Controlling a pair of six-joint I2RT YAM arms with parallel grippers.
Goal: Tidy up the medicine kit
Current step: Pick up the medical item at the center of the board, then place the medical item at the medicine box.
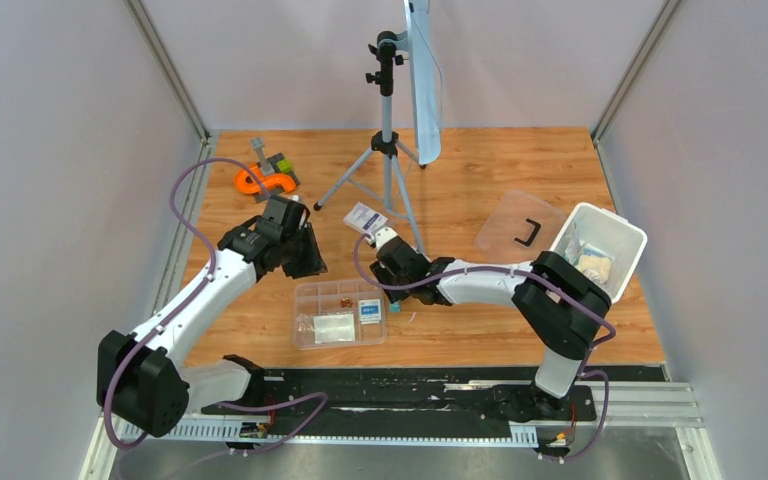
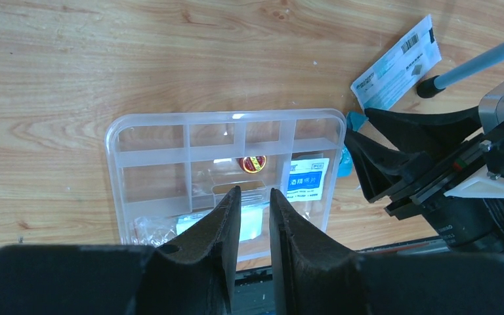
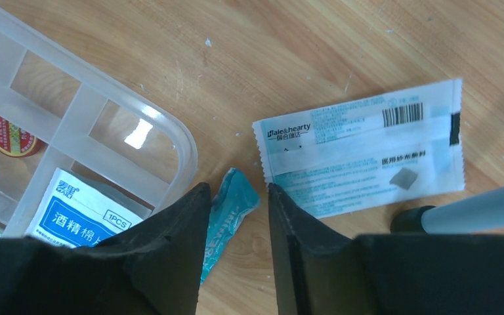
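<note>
The clear divided tray (image 1: 296, 300) (image 2: 115, 170) (image 3: 184, 141) lies near the table's front. It holds a blue-and-white pad packet (image 1: 368, 311) (image 3: 79, 216), a small red round tin (image 2: 251, 163) and a clear-wrapped white packet (image 1: 332, 327). My left gripper (image 1: 310, 265) (image 2: 254, 193) hovers over the tray, open a narrow gap, nothing between its fingers. My right gripper (image 1: 396, 295) (image 3: 236, 190) is open and low beside the tray's right edge, straddling a small teal packet (image 3: 236, 197) (image 1: 397, 307) that lies on the wood. A white-and-teal packet (image 3: 361, 151) (image 1: 365, 217) lies just beyond.
The white tub (image 1: 615, 225) stands tilted at the right with packets inside, and its clear lid (image 1: 505, 235) with a black handle lies beside it. A tripod (image 1: 388, 150) stands mid-table, one foot (image 3: 410, 220) next to the white-and-teal packet. An orange-and-grey tool (image 1: 265, 180) lies back left.
</note>
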